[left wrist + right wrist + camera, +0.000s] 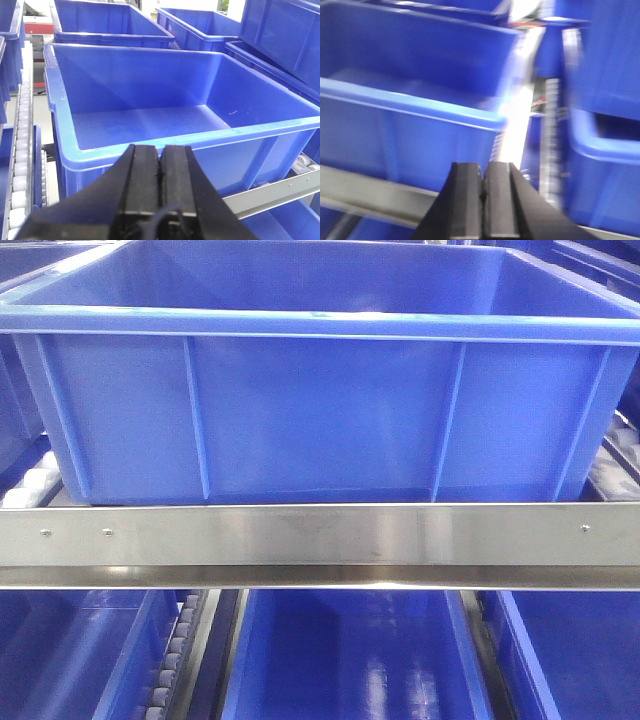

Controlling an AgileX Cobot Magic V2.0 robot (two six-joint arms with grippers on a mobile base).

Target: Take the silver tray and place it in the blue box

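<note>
Grippers: left gripper (161,165) and right gripper (483,182) both closed, empty. Blue box (150,125) empty; silver tray out of view. Risk: blurred right view suggests motion; arm may strike crate rims.

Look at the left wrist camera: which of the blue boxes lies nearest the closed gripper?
The blue box directly ahead of the left gripper, open and empty. Its front rim sits just beyond the fingertips; the other boxes stand behind or beside it.

We count five blue boxes in the left wrist view, the nearest (150,120), and one closed gripper.
</note>
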